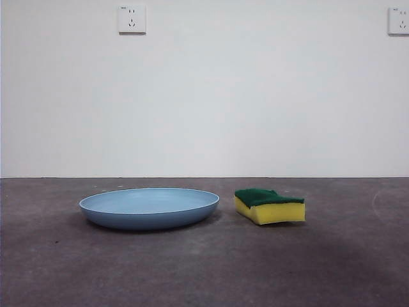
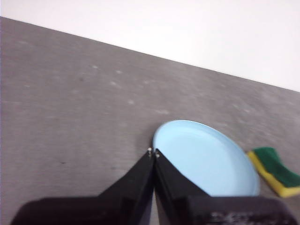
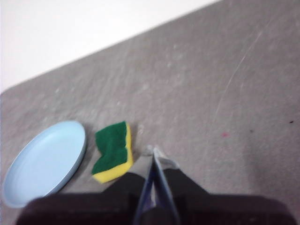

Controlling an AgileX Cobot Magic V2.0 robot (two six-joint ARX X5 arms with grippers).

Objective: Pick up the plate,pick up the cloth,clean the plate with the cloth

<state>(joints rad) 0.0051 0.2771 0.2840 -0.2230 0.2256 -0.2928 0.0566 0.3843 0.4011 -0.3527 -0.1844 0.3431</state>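
The light-blue plate (image 1: pixel 149 206) lies flat on the grey table, left of centre in the front view. Just to its right rests the cloth (image 1: pixel 269 205), a yellow sponge block with its dark green layer facing up. Neither arm shows in the front view. My left gripper (image 2: pixel 153 152) hovers high above the table, shut and holding nothing, its tips well short of the plate (image 2: pixel 205 161), with the cloth (image 2: pixel 276 170) beyond. My right gripper (image 3: pixel 153 151) is also raised and shut on nothing, well away from the cloth (image 3: pixel 112 151), with the plate (image 3: pixel 44 161) farther off.
A white wall stands behind the table (image 1: pixel 204 268), with power sockets (image 1: pixel 131 19) high on it. Bare grey tabletop stretches around the plate and the sponge on all sides.
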